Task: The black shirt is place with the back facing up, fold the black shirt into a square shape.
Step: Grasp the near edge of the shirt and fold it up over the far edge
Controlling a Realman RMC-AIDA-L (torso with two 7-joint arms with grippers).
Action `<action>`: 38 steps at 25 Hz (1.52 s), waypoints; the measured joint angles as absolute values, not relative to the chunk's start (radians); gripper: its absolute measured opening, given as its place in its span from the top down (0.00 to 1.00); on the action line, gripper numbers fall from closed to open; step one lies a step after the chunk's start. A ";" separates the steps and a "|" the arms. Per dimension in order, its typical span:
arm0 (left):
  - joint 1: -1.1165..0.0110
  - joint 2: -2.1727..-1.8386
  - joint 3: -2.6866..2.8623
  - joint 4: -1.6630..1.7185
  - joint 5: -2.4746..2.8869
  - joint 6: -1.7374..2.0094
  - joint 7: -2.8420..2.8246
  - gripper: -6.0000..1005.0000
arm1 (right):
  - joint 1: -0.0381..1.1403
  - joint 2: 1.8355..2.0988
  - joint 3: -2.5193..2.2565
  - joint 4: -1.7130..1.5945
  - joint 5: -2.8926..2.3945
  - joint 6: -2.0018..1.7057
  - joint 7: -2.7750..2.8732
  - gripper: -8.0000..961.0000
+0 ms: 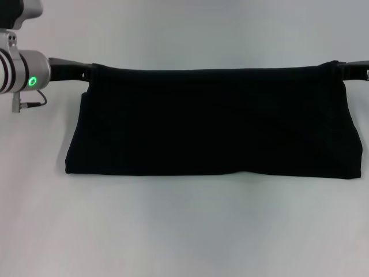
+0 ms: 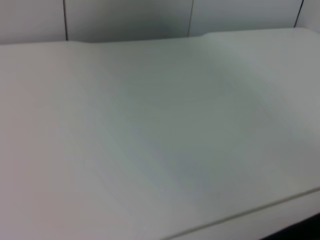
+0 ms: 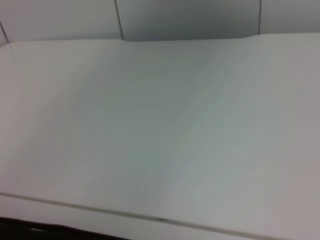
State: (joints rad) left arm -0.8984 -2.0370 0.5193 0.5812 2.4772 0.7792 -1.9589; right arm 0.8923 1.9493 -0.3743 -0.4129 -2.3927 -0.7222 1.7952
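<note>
The black shirt [image 1: 213, 121] stretches wide across the middle of the head view, folded into a long band. Its top edge is pulled taut and straight between my two grippers. The lower folded edge rests on the white table [image 1: 173, 231]. My left gripper [image 1: 89, 72] is shut on the shirt's upper left corner. At the upper right corner my right gripper [image 1: 340, 69] is shut on the cloth too. No lettering shows on the side facing me. Neither wrist view shows the shirt or any fingers.
The white table runs on in front of the shirt and behind it. The left wrist view shows only the tabletop [image 2: 150, 140], its edge, grey wall panels [image 2: 125, 20] beyond and a bit of black in the lower right corner. The right wrist view shows the same tabletop [image 3: 150, 125].
</note>
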 joint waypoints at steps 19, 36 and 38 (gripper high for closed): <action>-0.945 -2.056 0.525 0.470 2.477 0.575 -1.933 0.98 | 0.944 1.969 -0.401 -0.345 -2.390 -0.559 1.769 0.96; -0.947 -2.101 0.519 0.427 2.477 0.380 -1.933 0.67 | 0.923 1.973 -0.423 -0.364 -2.379 -0.566 1.800 0.66; -0.941 -2.102 0.521 0.438 2.479 0.413 -1.937 0.56 | 0.909 1.968 -0.424 -0.387 -2.380 -0.616 1.839 0.57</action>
